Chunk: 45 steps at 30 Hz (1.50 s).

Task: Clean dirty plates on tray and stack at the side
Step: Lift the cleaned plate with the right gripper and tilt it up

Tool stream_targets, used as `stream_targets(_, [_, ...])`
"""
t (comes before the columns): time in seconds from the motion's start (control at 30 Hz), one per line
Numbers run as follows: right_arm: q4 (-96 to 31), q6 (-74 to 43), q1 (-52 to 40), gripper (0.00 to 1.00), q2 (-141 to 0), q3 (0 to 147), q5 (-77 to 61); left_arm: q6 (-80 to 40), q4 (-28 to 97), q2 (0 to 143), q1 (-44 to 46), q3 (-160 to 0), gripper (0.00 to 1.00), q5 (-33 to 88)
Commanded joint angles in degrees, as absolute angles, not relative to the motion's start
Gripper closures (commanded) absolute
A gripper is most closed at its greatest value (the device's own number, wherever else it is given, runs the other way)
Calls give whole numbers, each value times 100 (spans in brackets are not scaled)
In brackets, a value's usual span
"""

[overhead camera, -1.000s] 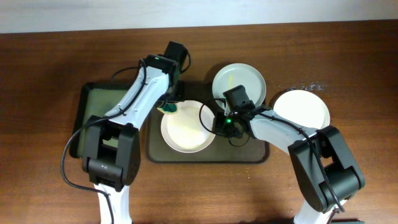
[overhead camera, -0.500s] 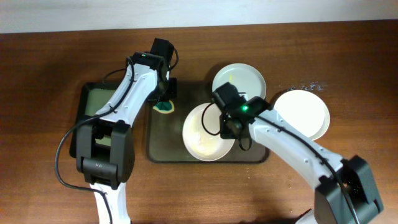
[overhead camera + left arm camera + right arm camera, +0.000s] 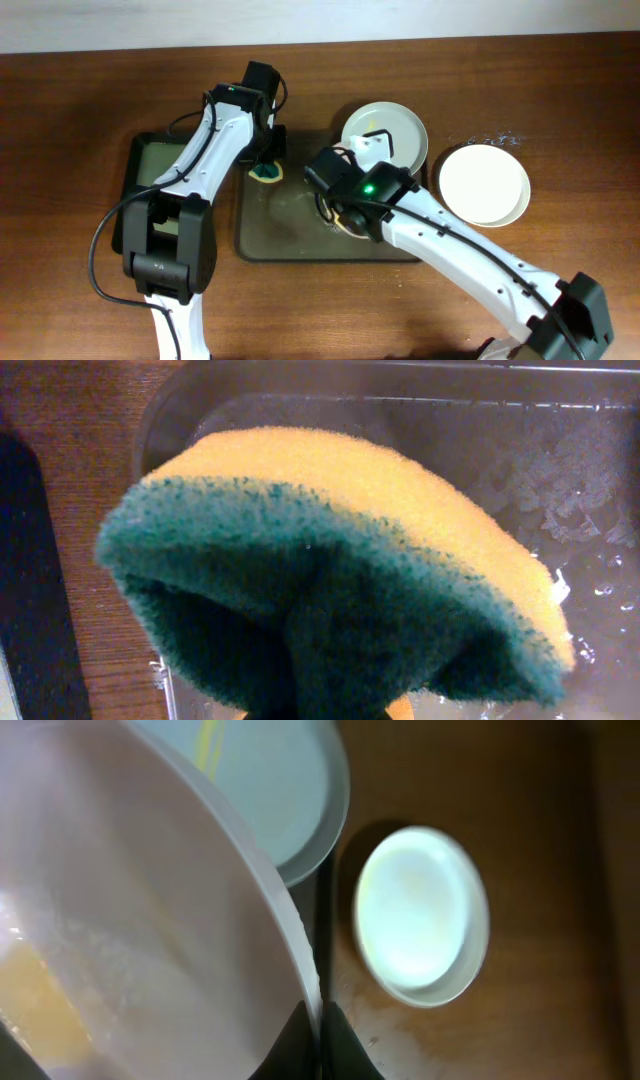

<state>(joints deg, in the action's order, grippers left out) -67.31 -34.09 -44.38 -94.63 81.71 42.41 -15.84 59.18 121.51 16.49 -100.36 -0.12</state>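
Observation:
My left gripper (image 3: 265, 163) is shut on a yellow and green sponge (image 3: 265, 176) and holds it over the back left corner of the dark tray (image 3: 290, 235). The sponge (image 3: 330, 560) fills the left wrist view above the wet tray (image 3: 420, 410). My right gripper (image 3: 318, 1025) is shut on the rim of a pale plate (image 3: 130, 920), tilted up steeply over the tray's middle. In the overhead view that plate (image 3: 343, 222) is mostly hidden under the right arm. A second plate (image 3: 385, 130) with a yellow streak lies at the tray's back right. A third, clean white plate (image 3: 484, 185) lies on the table to the right.
A smaller black tray with a greenish inside (image 3: 150, 165) lies left of the dark tray, partly under the left arm. Water drops (image 3: 490, 140) lie on the wooden table behind the white plate. The streaked plate (image 3: 270, 780) and white plate (image 3: 422, 915) show in the right wrist view.
My right gripper has dragged the plate rightwards on the tray, then tipped it up on edge under the arm. My left gripper stayed at the tray's corner with the sponge.

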Motion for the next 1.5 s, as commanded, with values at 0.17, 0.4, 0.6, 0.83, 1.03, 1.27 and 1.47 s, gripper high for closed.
stream_targets(0.17, [-6866,-3496,-5223,96,-9303,8405,6438,-1492,5922,12151,1671,-10108,100,69])
stream_targets(0.4, [-7102,-3492,-5824,96,-9303,8403,7839,-1492,5922,12151,1671,-10108,100,69])
stream_targets(0.6, [-7140,-3472,-6158,96,-9303,8403,8477,-1492,5922,12151,1671,-10108,100,69])
stream_targets(0.83, [-7382,-3474,-6235,96,-9303,8403,8711,-1492,5922,12151,1671,-10108,100,69])
stream_targets(1.03, [-7373,-3498,-6233,96,-9303,8403,8495,-1492,5922,12151,1671,-10108,100,69])
stream_targets(1.27, [-7382,-4018,-5743,96,-9306,8379,6464,-1492,5922,12151,1671,-10108,100,69])
stream_targets(1.47, [-7483,-4298,-5116,96,-9306,8379,5417,-1490,5927,12151,1671,-10108,100,69])
